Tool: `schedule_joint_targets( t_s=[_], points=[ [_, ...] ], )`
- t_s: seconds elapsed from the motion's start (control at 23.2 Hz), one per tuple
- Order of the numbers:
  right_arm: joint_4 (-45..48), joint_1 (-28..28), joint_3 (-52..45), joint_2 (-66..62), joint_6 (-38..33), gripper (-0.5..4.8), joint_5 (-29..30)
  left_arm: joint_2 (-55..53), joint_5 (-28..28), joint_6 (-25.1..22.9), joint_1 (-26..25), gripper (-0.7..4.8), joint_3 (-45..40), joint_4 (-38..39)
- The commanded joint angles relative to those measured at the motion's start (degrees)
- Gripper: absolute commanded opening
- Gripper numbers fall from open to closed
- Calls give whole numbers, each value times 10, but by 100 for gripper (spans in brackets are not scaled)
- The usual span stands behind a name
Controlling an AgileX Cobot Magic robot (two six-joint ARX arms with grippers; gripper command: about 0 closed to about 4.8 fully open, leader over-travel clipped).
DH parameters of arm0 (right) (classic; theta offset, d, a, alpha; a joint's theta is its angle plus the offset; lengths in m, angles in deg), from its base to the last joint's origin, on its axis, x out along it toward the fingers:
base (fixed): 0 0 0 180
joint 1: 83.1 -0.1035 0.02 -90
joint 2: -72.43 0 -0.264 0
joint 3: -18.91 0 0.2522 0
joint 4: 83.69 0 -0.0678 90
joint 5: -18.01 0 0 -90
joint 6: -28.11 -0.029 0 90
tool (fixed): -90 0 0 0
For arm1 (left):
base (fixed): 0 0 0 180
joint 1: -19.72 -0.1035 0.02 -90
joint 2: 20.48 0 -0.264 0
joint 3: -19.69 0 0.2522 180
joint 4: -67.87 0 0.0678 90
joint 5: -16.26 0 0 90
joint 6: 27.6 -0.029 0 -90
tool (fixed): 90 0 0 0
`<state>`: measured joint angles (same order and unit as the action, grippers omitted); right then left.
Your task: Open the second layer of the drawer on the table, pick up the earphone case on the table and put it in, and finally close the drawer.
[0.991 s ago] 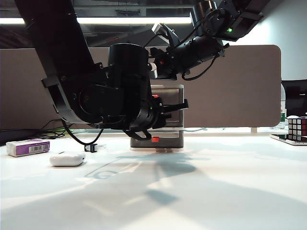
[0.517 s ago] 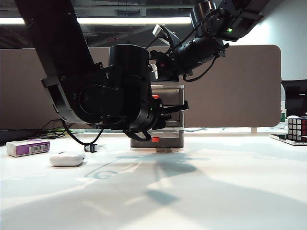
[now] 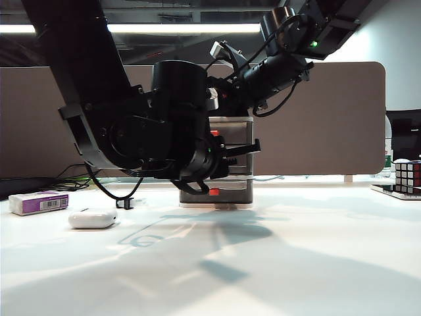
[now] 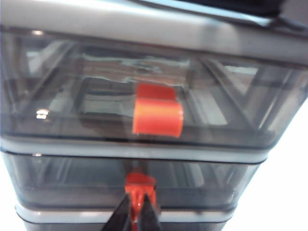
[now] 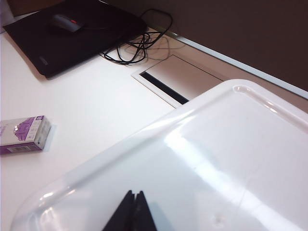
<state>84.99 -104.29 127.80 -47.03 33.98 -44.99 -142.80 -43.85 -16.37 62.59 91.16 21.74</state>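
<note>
The drawer (image 3: 239,130) stands at the back middle of the table (image 3: 296,263), largely hidden behind my left arm. In the left wrist view my left gripper (image 4: 137,208) is shut on the small red handle (image 4: 140,182) of the second layer of the drawer (image 4: 72,175), below the top drawer's red handle (image 4: 157,117). My right gripper (image 5: 134,194) is shut with nothing in it, resting over the drawer's glossy white top (image 5: 231,159). The earphone case (image 3: 92,218), white and rounded, lies on the table to the left, apart from both grippers.
A white-and-purple box (image 3: 38,202) (image 5: 24,134) lies left of the earphone case, and a small black clip (image 3: 124,203) sits behind it. A Rubik's cube (image 3: 408,176) stands at the far right edge. At the back left of the table are cables (image 5: 139,45) and a black pad with a mouse (image 5: 65,21).
The right arm's wrist has turned slightly above the drawer unit. The left arm has barely shifted and keeps its grip on the handle.
</note>
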Motion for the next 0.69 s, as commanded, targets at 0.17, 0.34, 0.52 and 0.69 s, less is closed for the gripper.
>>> schedule_joint_targets(
  t_s=[0.17,0.34,0.52,0.69],
  points=[
    [-21,-1,2,-11,2,-5,-2,4,2,-34,21,-6,-2,16],
    [-27,-1,2,-12,2,-5,-3,14,12,-37,21,-6,-4,42],
    [-26,-1,2,-12,2,-5,0,30,12,-37,21,-6,-4,71],
    [-4,-1,2,-10,-6,-5,43,30,12,-26,20,-6,-4,77]
  ],
)
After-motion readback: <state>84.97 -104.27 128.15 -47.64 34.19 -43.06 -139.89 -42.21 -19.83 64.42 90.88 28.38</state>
